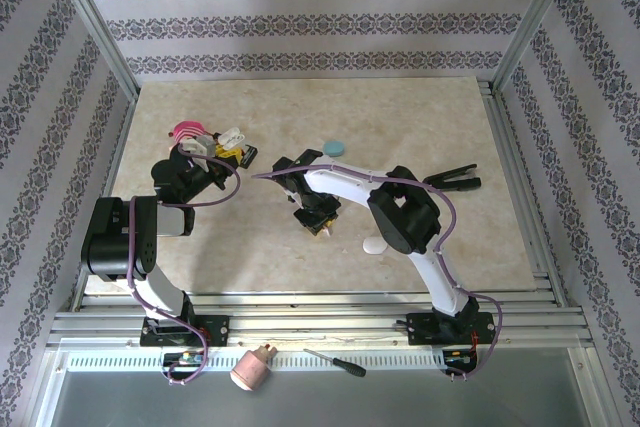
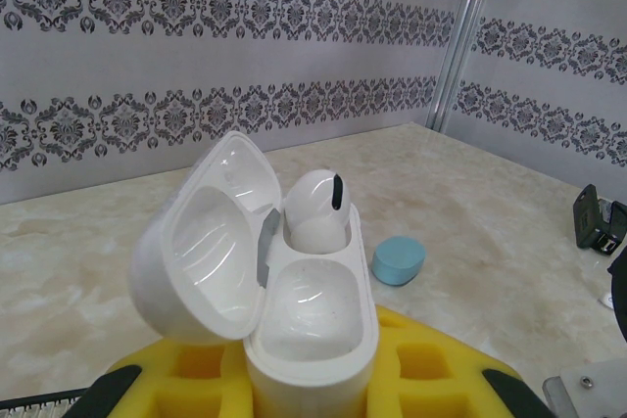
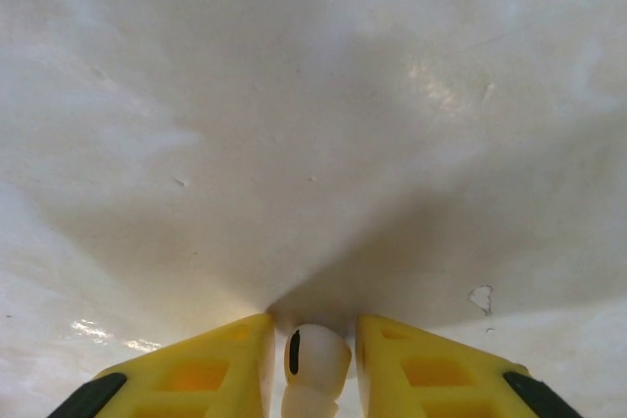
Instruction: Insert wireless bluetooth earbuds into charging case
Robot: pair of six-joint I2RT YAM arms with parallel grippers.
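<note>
The left jaws are gripping the open case (image 2: 313, 349) upright, with one earbud (image 2: 315, 208) seated and the near slot empty. The right jaws are closing around the second earbud (image 3: 315, 359) low over the desk (image 3: 313, 144) — next comes carrying it across and lowering it stem-first into that slot.

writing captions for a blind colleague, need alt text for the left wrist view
An open white case stands between the yellow fingers of the left end effector, one white earbud seated at its back and the front socket empty. Behind it on the marble table lies a small blue case, before patterned wallpaper.
</note>
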